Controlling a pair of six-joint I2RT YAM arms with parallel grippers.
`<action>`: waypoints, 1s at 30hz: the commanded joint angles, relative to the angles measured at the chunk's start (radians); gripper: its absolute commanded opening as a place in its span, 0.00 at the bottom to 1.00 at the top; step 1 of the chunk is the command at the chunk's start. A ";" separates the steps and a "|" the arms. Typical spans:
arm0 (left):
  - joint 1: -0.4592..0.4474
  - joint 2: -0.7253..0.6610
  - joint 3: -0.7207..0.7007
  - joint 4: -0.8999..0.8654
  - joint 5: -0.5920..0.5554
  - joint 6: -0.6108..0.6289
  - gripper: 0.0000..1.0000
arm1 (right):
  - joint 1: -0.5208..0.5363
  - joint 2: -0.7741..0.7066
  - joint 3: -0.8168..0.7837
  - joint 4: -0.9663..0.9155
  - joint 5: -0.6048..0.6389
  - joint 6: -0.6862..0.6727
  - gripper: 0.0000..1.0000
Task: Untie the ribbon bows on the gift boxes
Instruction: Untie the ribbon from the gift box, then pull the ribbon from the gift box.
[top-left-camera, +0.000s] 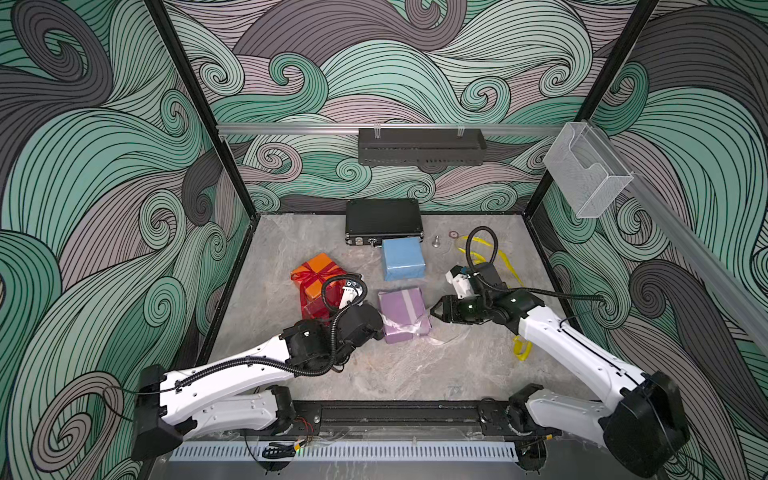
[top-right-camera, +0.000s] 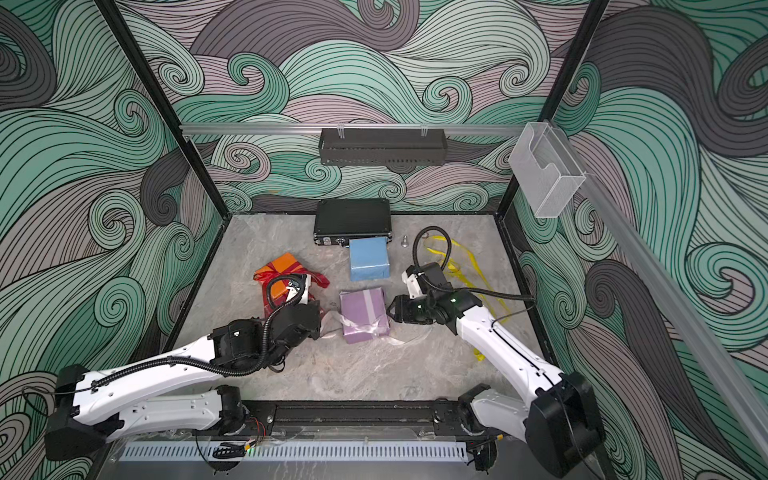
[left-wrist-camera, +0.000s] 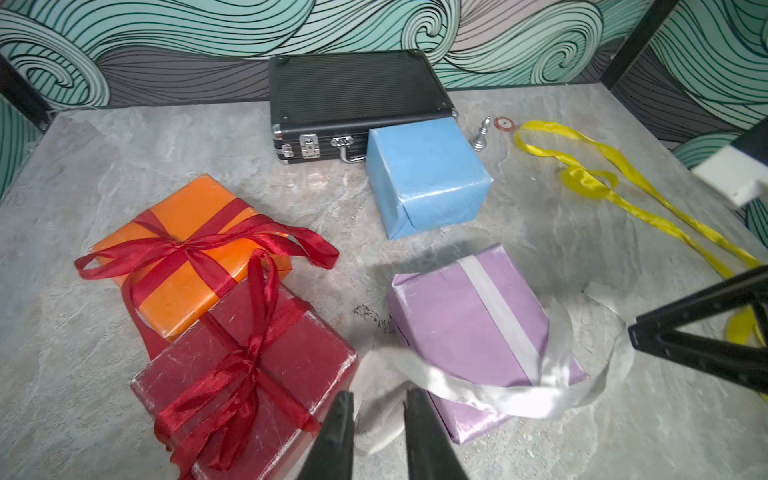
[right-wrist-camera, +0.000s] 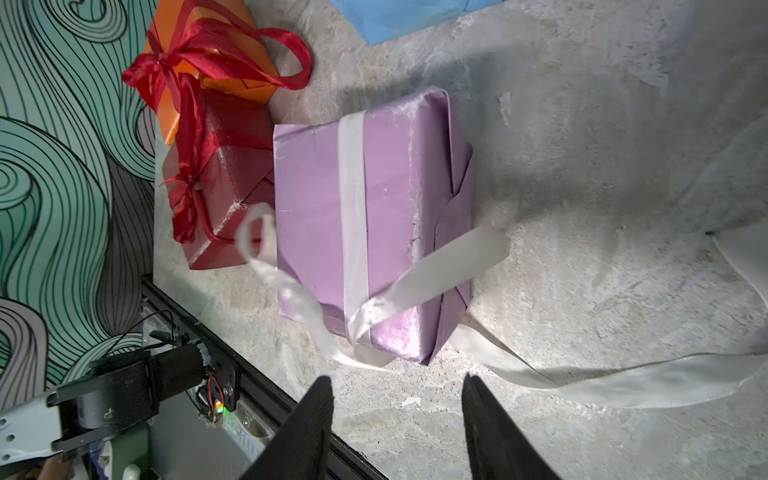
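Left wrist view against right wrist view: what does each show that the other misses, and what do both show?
Left wrist only: black case, loose yellow ribbon. Right wrist only: black base rail. Both: lilac box with its white ribbon slack, orange box and red box with red bows tied.

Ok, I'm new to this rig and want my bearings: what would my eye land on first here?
Tied red bows on the orange box and glossy red box, huddled together on the left side. Then the lilac box in the middle, its silvery white ribbon loosened and trailing, and the yellow ribbon lying loose further right, past the bare blue box.
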 joint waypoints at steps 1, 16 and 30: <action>0.020 -0.024 -0.022 -0.030 -0.074 -0.165 0.24 | 0.059 0.075 0.070 -0.046 0.072 -0.036 0.54; 0.341 0.117 0.233 -0.198 0.522 0.161 0.68 | 0.209 0.324 0.274 -0.145 0.327 -0.085 0.48; 0.517 0.094 0.159 -0.151 0.544 0.248 0.76 | 0.272 0.569 0.489 -0.248 0.415 -0.115 0.39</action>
